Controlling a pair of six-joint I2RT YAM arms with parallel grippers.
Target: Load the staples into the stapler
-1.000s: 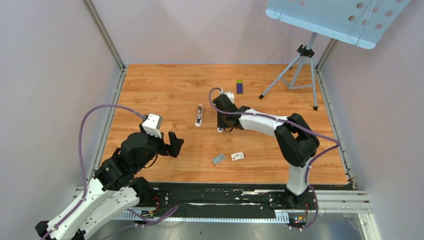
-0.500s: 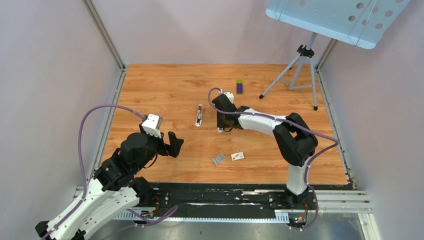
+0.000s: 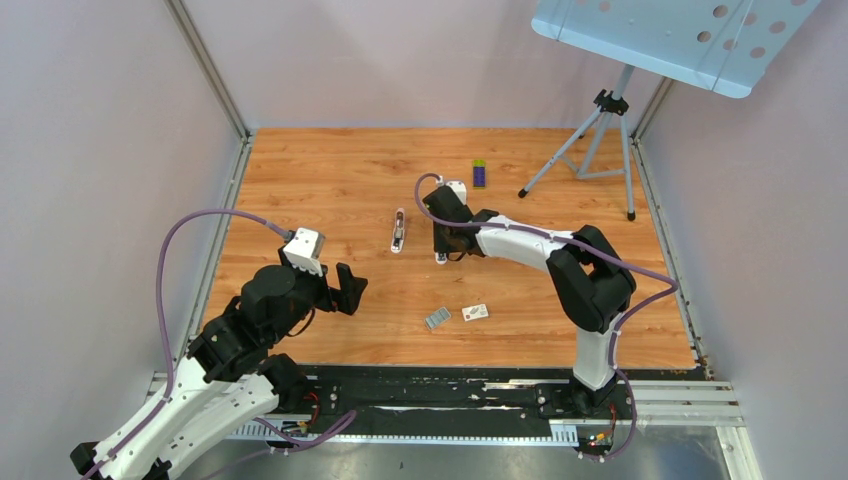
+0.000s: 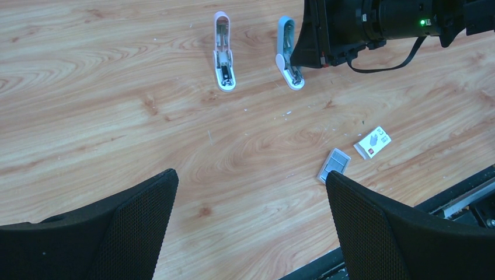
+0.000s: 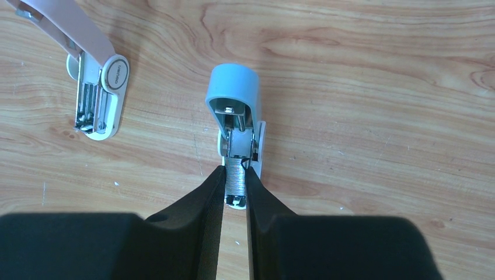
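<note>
Right gripper (image 5: 235,178) has only nudged, staying pinched on the grey strip in the blue stapler (image 5: 233,99) mid-frame; staples (image 3: 437,319) lie unloaded below.

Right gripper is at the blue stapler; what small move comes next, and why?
Probably nudge the strip further into the open channel of the blue stapler, then release: the right gripper pinches this ridged grey strip at the channel's near end, lid raised, and it looks only partly in.
</note>
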